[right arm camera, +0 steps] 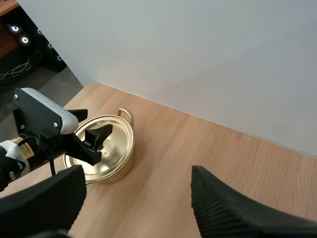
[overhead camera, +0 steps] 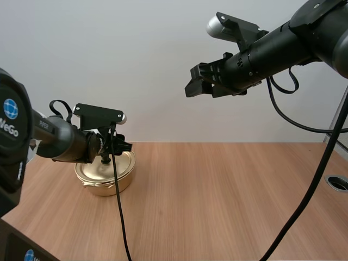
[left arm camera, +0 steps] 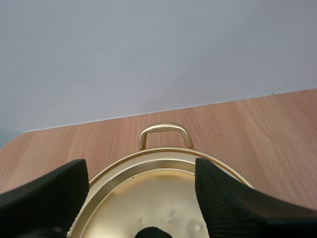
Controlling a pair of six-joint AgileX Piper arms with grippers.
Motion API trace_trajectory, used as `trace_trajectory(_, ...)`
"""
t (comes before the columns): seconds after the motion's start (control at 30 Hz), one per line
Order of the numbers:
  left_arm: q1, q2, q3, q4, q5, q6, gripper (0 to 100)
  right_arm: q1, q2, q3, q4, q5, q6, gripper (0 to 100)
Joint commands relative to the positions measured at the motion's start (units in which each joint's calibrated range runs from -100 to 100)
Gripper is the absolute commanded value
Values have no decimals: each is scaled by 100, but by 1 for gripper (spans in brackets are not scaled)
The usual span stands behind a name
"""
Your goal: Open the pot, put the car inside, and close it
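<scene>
The left gripper (overhead camera: pixel 116 145) is open, its two fingers spread to either side of the black knob (left arm camera: pixel 153 232) on the lid (overhead camera: pixel 124 162) without pinching it. The lid sits closed on the gold pot (overhead camera: pixel 106 187), which stands on the worktop (overhead camera: pixel 228 201) towards its left rear. The right gripper (overhead camera: pixel 192 81) hangs open high above the worktop, well apart from the pot.
</scene>
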Motion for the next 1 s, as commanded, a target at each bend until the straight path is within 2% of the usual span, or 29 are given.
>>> trace_trajectory(0.0,2,-7,-5,10,-15,0,100,4,0,-4,-1,0,-8,100)
trace_trajectory(0.07,2,-32,-5,10,-15,142,100,4,0,-4,-12,0,-8,100)
trace_trajectory(0.1,2,-69,-5,10,-15,247,95,4,0,-4,-28,0,-8,100)
trace_trajectory(0.13,2,-131,-5,10,-15,315,85,4,0,-4,-67,0,-8,100)
trace_trajectory(0.17,2,-225,-5,10,-15,383,66,4,0,-4,-97,0,-8,100)
trace_trajectory(0.2,2,-343,-5,10,-15,384,42,4,0,-4,-161,0,-8,100)
trace_trajectory(0.23,2,-486,-5,-33,-32,384,14,4,0,-4,-219,0,-18,100)
trace_trajectory(0.27,2,-659,-5,-59,-83,392,1,4,0,-4,-285,0,-18,100)
trace_trajectory(0.3,2,-841,-5,-72,-163,392,0,4,0,-4,-358,0,-18,100)
trace_trajectory(0.33,2,-1041,-5,-72,-284,392,0,4,0,-4,-439,0,-7,92)
trace_trajectory(0.4,2,-1418,-5,-72,-570,392,0,4,0,-4,-583,-132,7,53)
trace_trajectory(0.47,2,-1821,-5,-72,-906,392,0,4,0,-4,-774,-440,131,9)
trace_trajectory(0.5,2,-2039,-5,-72,-1101,426,0,4,0,-4,-878,-643,216,0)
trace_trajectory(0.6,2,-2672,-5,-72,-1418,821,0,4,0,-4,-1222,-1316,531,0)
trace_trajectory(0.7,2,-3194,-5,-72,-1502,821,0,4,0,-4,-1458,-1889,779,0)
trace_trajectory(0.83,2,-3687,-5,-72,-1517,821,0,4,0,15,-1581,-2326,790,0)
trace_trajectory(0.97,2,-4089,-5,-72,-1493,821,0,4,-65,615,-1581,-3576,971,0)
